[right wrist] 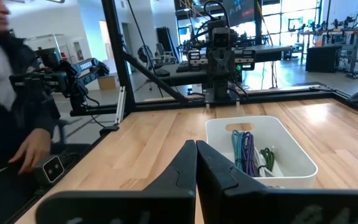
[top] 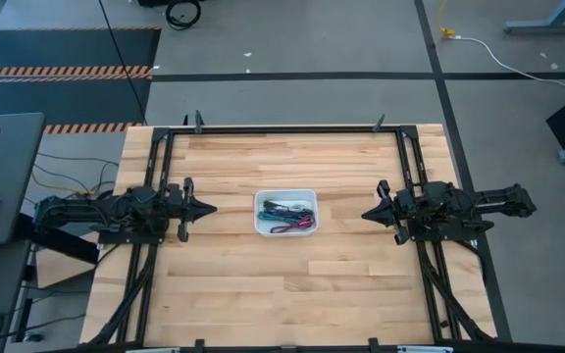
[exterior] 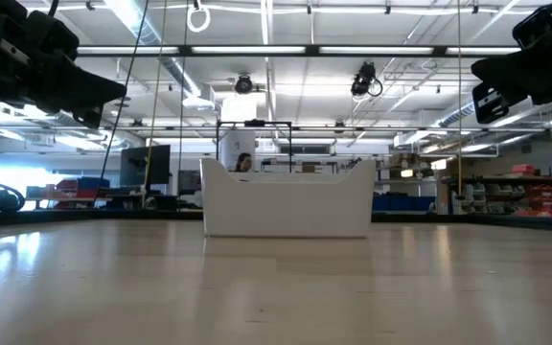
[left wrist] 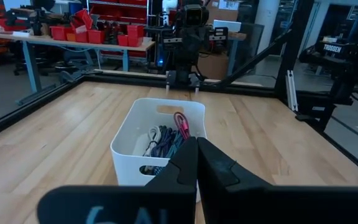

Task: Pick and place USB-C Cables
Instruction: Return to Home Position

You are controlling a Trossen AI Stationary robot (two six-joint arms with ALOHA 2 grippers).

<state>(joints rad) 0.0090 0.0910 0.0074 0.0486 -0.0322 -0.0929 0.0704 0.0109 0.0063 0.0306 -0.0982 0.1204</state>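
Note:
A small white bin stands at the table's middle. Inside it lie the coiled USB-C cables: green, teal, dark red, purple and a pale one, also seen in the left wrist view and the right wrist view. In the low view only the bin's wall shows; the cables are hidden behind it. My left gripper hovers left of the bin, shut, its fingertips together. My right gripper hovers right of the bin, shut as well. Both point at the bin from a distance.
Bare wooden tabletop surrounds the bin on all sides. A black metal frame runs along the table's far edge and sides. A person stands beyond the table's edge in the right wrist view.

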